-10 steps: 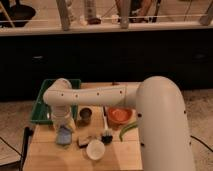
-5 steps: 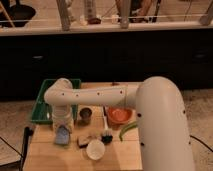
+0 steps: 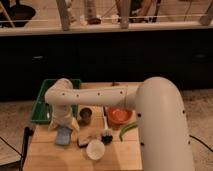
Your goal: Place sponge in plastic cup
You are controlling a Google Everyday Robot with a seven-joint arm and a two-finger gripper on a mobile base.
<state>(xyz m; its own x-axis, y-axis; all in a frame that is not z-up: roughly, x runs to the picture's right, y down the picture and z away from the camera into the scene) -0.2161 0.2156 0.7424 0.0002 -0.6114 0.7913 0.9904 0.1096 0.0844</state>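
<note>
My gripper (image 3: 64,124) is over the left part of the wooden table (image 3: 50,159), at the end of the white arm that reaches in from the right. The light-blue sponge (image 3: 63,136) is right under the gripper, tilted. The gripper is open and is not holding it. I cannot make out the light-green plastic cup; it may be hidden by the gripper and sponge.
A green tray (image 3: 42,104) is at the back left. A metal cup (image 3: 85,116), an orange bowl (image 3: 119,115), a green object (image 3: 126,131), a dark-and-yellow block (image 3: 84,140) and a white round cup (image 3: 95,149) stand right of the gripper.
The gripper and the sponge have stayed almost in the same place, perhaps a little lower. Nothing else has moved.
</note>
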